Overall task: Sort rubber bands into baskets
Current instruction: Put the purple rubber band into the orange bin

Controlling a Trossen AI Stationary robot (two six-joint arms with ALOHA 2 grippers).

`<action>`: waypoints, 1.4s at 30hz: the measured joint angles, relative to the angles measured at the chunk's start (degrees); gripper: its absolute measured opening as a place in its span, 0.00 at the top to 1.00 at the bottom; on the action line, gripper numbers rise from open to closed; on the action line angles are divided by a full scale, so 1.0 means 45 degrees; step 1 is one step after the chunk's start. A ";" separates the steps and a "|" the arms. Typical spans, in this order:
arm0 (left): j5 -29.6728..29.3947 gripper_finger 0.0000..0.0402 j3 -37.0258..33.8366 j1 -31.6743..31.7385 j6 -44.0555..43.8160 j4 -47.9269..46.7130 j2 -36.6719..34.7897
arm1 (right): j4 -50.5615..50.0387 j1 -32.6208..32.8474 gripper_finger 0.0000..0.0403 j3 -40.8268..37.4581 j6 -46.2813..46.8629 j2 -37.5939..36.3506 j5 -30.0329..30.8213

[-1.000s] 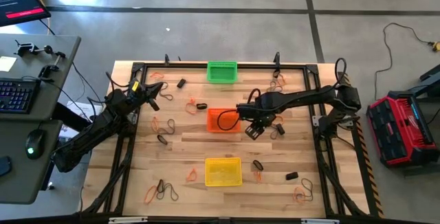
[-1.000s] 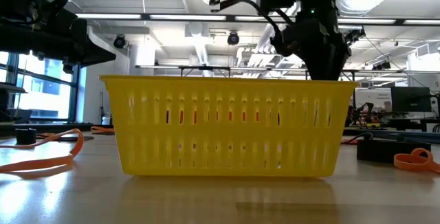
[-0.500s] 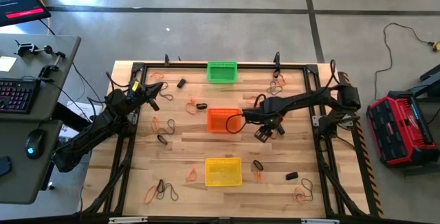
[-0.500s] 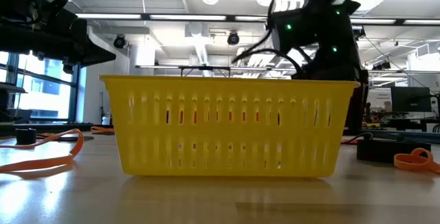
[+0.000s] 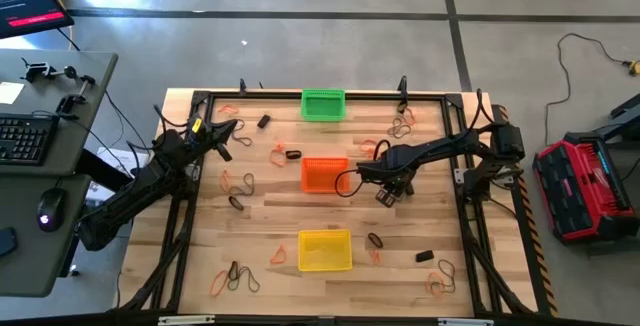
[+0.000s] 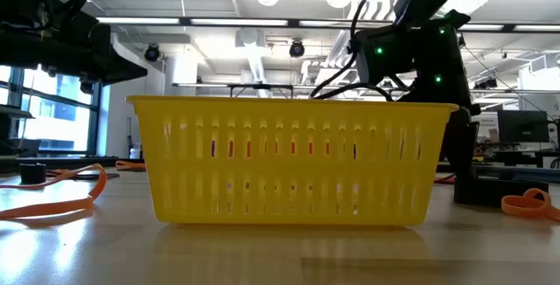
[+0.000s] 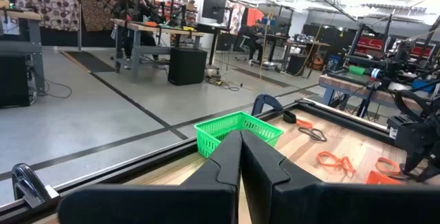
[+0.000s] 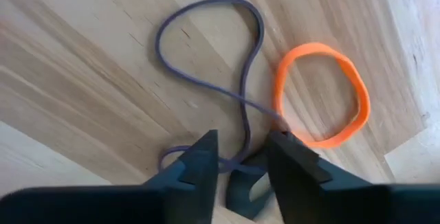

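Two arms in play: left gripper (image 7: 240,176) clenched empty, parked at the worktop's (image 5: 270,216) left edge; right gripper (image 8: 240,165) half-parted, jaws straddling a thin dark rubber band (image 8: 206,66) beside an orange band (image 8: 320,93), right of the orange basket (image 5: 324,175). Limp, light; best pinched across one strand.

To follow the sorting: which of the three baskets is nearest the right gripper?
The orange basket, in the table's middle; the right gripper is beside it, while the green and yellow baskets lie farther.
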 joint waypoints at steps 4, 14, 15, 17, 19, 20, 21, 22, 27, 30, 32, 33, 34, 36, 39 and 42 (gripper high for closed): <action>0.0001 1.00 0.0000 -0.0001 0.0001 0.0001 0.0000 | 0.0150 0.0000 0.90 0.0014 0.0000 0.0000 -0.0153; 0.0003 1.00 0.0000 -0.0002 -0.0002 0.0001 0.0000 | -0.0261 0.0015 0.99 0.1670 -0.0411 0.0000 -0.0172; -0.0001 1.00 0.0000 -0.0002 -0.0002 0.0000 0.0000 | -0.0281 0.0014 0.99 0.1867 -0.0557 0.0000 -0.0173; 0.0003 1.00 0.0000 -0.0002 -0.0003 0.0001 0.0000 | -0.0278 0.0010 0.99 0.2188 -0.0839 -0.0005 -0.0173; 0.0001 1.00 0.0000 -0.0003 -0.0001 0.0002 0.0000 | -0.0244 0.0010 0.98 0.2317 -0.1001 -0.0005 -0.0173; 0.0000 1.00 0.0000 0.0000 -0.0004 0.0000 0.0000 | -0.0257 0.0010 0.97 0.2322 -0.1009 -0.0006 -0.0177; 0.0000 1.00 0.0000 -0.0005 -0.0004 0.0004 0.0000 | -0.0266 0.0010 0.96 0.2293 -0.1010 -0.0005 -0.0172; 0.0002 1.00 0.0000 -0.0003 -0.0003 0.0000 0.0000 | -0.0225 0.0014 0.94 0.2199 -0.1050 -0.0013 -0.0176; 0.0004 1.00 0.0000 -0.0001 -0.0003 0.0000 0.0000 | -0.0185 0.0010 0.83 0.1487 -0.0971 -0.0015 -0.0156; 0.0004 1.00 0.0000 -0.0004 -0.0004 0.0000 0.0000 | -0.0201 0.0013 0.75 0.1023 -0.0871 -0.0015 -0.0079; -0.0001 1.00 0.0000 -0.0001 0.0001 0.0000 0.0000 | -0.0187 0.0010 0.71 0.0790 -0.0896 -0.0015 -0.0008; 0.0002 1.00 0.0000 -0.0001 -0.0002 0.0000 0.0000 | -0.0193 0.0015 0.71 0.0685 -0.0908 -0.0015 0.0141; 0.0003 1.00 0.0000 -0.0001 -0.0003 0.0001 0.0000 | -0.0193 0.0015 0.70 0.0603 -0.0892 -0.0015 0.0361; -0.0001 1.00 0.0000 0.0000 -0.0001 0.0000 0.0000 | -0.0177 0.0015 0.70 0.0453 -0.0869 -0.0015 0.0940; 0.0000 1.00 0.0000 0.0000 0.0000 0.0004 0.0000 | -0.0099 0.0010 0.72 0.0284 -0.0984 -0.0015 0.1183; 0.0003 1.00 0.0000 0.0000 0.0001 0.0000 0.0000 | 0.0017 0.0010 0.75 0.0168 -0.1136 -0.0015 0.1083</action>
